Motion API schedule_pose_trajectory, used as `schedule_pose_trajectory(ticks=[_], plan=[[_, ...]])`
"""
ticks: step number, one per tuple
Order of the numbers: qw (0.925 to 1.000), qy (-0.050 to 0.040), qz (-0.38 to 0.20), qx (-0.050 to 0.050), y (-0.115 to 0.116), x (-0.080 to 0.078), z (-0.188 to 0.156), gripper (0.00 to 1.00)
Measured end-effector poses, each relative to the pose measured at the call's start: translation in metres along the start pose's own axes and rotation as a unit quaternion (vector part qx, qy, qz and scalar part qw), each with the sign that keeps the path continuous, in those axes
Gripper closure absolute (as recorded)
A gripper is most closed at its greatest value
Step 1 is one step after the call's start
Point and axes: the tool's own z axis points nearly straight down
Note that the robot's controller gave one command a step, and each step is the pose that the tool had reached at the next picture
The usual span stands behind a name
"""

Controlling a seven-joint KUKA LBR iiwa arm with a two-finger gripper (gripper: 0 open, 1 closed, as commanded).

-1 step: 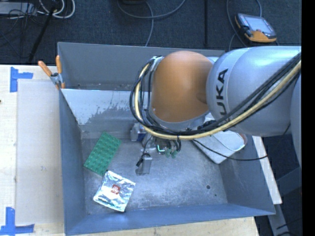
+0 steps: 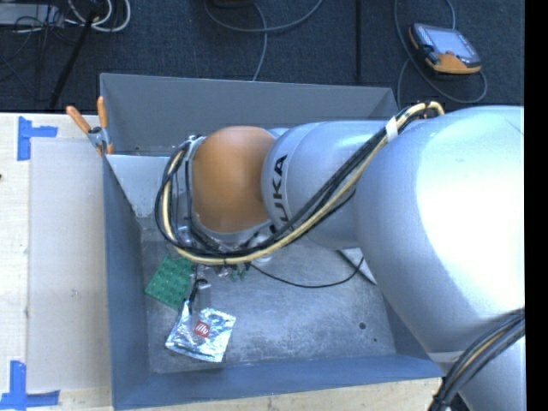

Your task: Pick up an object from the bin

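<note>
Camera view: the arm (image 2: 360, 178) reaches across the bin (image 2: 257, 103) from the right. Its orange cover (image 2: 227, 178) hangs over the left half of the floor. Below the cover, the dark tip of the end effector (image 2: 203, 284) comes down near the bin's left wall. I cannot tell whether it is apart or together, because the wrist and cables hide it.

Two things lie closest to it. A flat green pad (image 2: 169, 281) with a dimpled face is just beside the tip, towards the left wall. A crumpled silver foil packet (image 2: 201, 332) with a red mark lies a little nearer the front-left corner. A white scrap (image 2: 363, 269) shows partly from under the arm, well apart towards the right.

The tip seems to sit between the pad's edge and the packet's upper corner, so this looks like the final descent before closing.

To do it well, I would settle on one target and centre on it. The pad is thin and flat and likely needs an edge grip. The packet's raised creases probably give an easier hold, though foil may slip or tear. Closing should come only once the tip is low enough, and the lift should go straight up, away from the wall.
</note>
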Motion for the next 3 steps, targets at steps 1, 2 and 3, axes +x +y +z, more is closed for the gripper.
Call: schedule_pose_trajectory(ticks=[1,2,3], plan=[[0.9986,-0.0027,-0.053,0.0,0.013,-0.025,-0.034,0.0],[0.9868,-0.0005,-0.162,0.0,0.029,-0.017,-0.033,0.0],[0.9714,0.0002,-0.238,0.0,0.009,-0.017,-0.002,0.0]])
